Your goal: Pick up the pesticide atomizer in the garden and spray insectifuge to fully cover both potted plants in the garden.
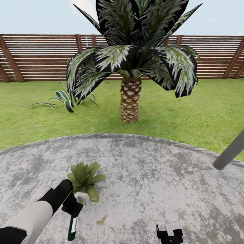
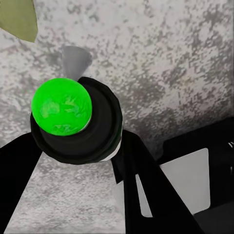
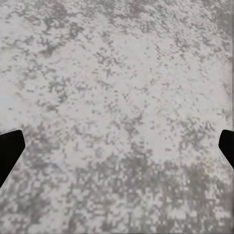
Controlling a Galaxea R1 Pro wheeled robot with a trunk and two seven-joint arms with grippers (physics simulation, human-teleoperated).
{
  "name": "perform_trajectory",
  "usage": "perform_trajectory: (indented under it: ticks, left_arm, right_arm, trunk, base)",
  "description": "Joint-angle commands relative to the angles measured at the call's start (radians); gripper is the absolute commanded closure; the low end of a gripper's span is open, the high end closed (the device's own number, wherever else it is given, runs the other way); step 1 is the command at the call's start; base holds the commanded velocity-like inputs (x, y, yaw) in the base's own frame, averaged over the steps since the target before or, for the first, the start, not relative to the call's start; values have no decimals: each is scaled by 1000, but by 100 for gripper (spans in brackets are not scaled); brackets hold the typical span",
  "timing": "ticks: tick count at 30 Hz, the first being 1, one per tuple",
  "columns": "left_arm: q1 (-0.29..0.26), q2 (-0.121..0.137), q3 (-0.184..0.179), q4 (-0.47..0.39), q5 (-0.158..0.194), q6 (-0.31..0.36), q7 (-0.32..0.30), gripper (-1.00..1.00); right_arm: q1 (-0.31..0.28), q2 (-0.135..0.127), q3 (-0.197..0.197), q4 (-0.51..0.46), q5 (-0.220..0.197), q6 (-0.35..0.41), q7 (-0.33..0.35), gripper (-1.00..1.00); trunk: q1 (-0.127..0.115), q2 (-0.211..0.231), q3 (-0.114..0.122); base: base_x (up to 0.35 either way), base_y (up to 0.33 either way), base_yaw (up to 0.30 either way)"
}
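spray bottle in my left fingers, beside one potted plant

nearest the lens is the spray bottle [image 2: 73,122], seen end-on from my left wrist: a bright green round end in a dark collar, with my dark left fingers [image 2: 146,190] clamped against its sides. from my head i see my left gripper [image 1: 73,205] grasping that bottle [image 1: 72,226] low over the round grey patio [image 1: 152,169], the dark body hanging toward me and its white nozzle head at the far end, just beside the leaves of a small potted plant [image 1: 84,176]. that plant sits on the paving near its left side. my right gripper [image 1: 169,234] hovers over bare paving at the bottom edge; from its wrist the fingers [image 3: 9,151] stand wide apart, grasping nothing. beyond the patio lie the lawn [image 1: 203,112], a palm tree [image 1: 130,101], a striped agave [image 1: 66,98] and a slatted brown fence [image 1: 40,57]. a grey post [image 1: 230,150] slants in at the right.
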Motion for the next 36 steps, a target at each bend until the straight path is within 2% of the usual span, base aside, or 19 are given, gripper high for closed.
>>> perform_trajectory:
  ticks: [1, 7, 14, 22, 23, 25, 30, 32, 34, 36]
  left_arm:
    - [1, 1, -3, -2, -10, 1, -10, 100]
    - [4, 1, -3, -3, -11, 1, -7, 100]
    - [7, -1, -3, -1, -8, 0, -7, 100]
    - [7, -19, -3, -1, -15, 0, -6, 100]
    - [10, -19, -2, 0, -15, 0, -6, 100]
    - [48, -17, -3, -4, -19, -1, -6, 100]
    - [53, -19, 3, -20, -16, -1, -6, 100]
    - [53, -28, 1, -24, -14, -1, -6, 100]
    - [49, -37, 0, -41, -14, 0, -7, 100]
    - [40, -43, 1, -118, -8, 13, -13, 100]
  right_arm:
    - [-1, 0, 9, 1, -4, -2, -6, -100]
    - [-1, 0, 9, 2, -4, -2, -6, -100]
    - [-1, 0, 9, 2, -4, -2, -6, -100]
    - [-1, 0, 9, 2, -4, -2, -6, -100]
    - [-1, 0, 9, 2, -4, -2, -6, -100]
    - [-1, 0, 9, 2, -4, -2, -6, -100]
    - [-1, 0, 9, 2, -4, -2, -6, -100]
    - [-1, 0, 9, 2, -4, -2, -6, -100]
    - [-1, 0, 9, 2, -4, -2, -6, -100]
    - [-1, 0, 9, 2, -4, -2, -6, -100]
  trunk:
    - [0, 0, -1]
    - [0, 0, -4]
    - [0, 0, -4]
    - [0, 0, -4]
    - [0, 0, -4]
    - [0, 0, -4]
    - [0, 0, -4]
    - [0, 0, -4]
    - [0, 0, -4]
    - [0, 0, -4]
  base:
    - [20, -20, 58]
    - [4, -4, 163]
    - [0, 0, 18]
    - [46, 0, 0]
    - [180, -16, 0]
    - [40, -6, 0]
    - [3, -1, 0]
    - [0, 0, 0]
    - [0, 0, 0]
    - [0, 0, 0]
